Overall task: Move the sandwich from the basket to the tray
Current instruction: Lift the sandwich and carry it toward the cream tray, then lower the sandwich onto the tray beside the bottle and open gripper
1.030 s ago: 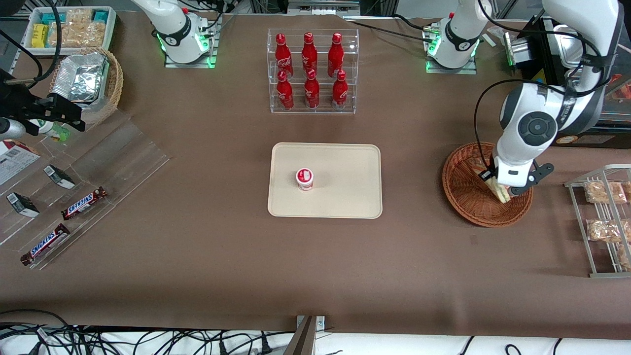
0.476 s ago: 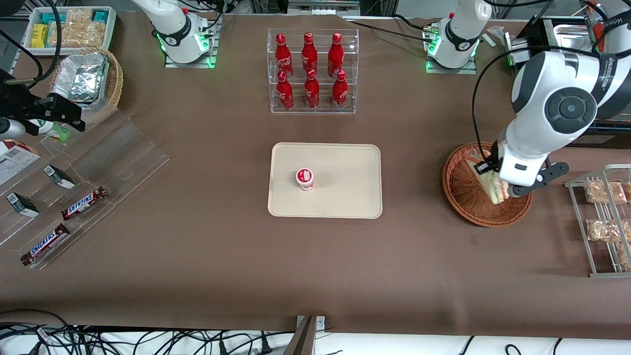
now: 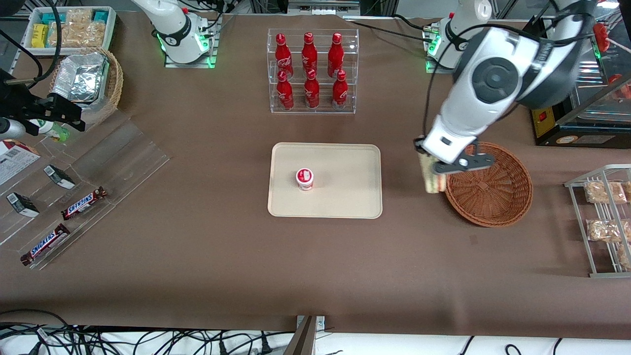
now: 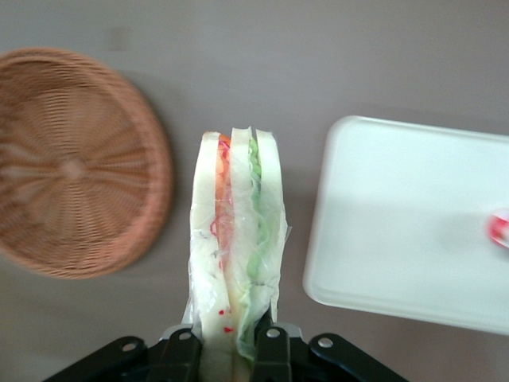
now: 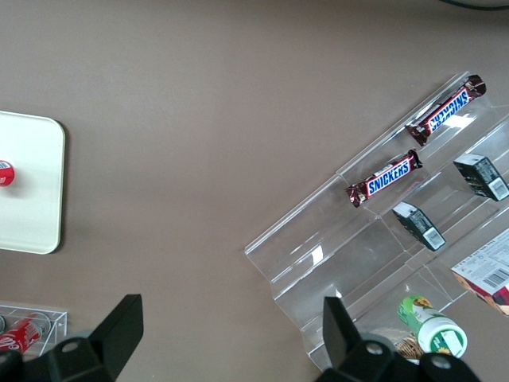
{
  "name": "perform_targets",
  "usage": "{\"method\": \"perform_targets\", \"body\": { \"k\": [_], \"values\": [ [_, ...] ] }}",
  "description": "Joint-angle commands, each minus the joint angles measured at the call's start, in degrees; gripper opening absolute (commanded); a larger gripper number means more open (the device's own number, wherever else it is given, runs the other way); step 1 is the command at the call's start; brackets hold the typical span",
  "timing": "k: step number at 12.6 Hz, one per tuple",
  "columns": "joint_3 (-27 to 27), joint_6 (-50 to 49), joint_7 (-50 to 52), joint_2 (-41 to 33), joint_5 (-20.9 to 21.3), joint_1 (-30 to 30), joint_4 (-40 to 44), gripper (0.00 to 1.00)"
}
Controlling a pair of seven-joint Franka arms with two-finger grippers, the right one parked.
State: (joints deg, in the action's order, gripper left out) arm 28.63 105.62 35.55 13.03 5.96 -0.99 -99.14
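My left gripper (image 3: pixel 434 170) (image 4: pixel 231 346) is shut on the wrapped sandwich (image 3: pixel 433 181) (image 4: pixel 237 247), a pale wedge with red and green filling. It hangs in the air over the brown table, between the reddish-brown wicker basket (image 3: pixel 493 190) (image 4: pixel 75 163) and the cream tray (image 3: pixel 345 197) (image 4: pixel 398 231). The basket holds nothing. A small red-and-white cup (image 3: pixel 304 178) stands on the tray.
A clear rack of red bottles (image 3: pixel 311 71) stands farther from the front camera than the tray. A wire rack with bagged snacks (image 3: pixel 604 217) lies at the working arm's end. Toward the parked arm's end are a clear stepped stand with Snickers bars (image 3: pixel 84 203) (image 5: pixel 383 178) and a tan basket (image 3: pixel 91 81).
The gripper has lifted the sandwich out of the basket and carried it sideways toward the tray, past the basket's rim. The basket now sits uncovered.
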Motion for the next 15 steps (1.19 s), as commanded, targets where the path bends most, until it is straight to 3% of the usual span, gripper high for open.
{"method": "perform_targets", "body": {
  "k": [1,5,8,12,15],
  "values": [
    [5.7,3.4,2.0,2.9,-1.2,-0.5,1.1,0.22],
    [7.0,11.1,7.9,8.4,0.7,3.5,0.6,0.22],
    [7.2,16.4,17.2,14.4,10.6,6.3,0.5,0.22],
    [7.0,20.1,19.6,18.0,14.3,6.9,0.1,0.22],
    [7.0,22.5,24.6,19.9,20.0,7.0,-0.9,0.22]
  ]
}}
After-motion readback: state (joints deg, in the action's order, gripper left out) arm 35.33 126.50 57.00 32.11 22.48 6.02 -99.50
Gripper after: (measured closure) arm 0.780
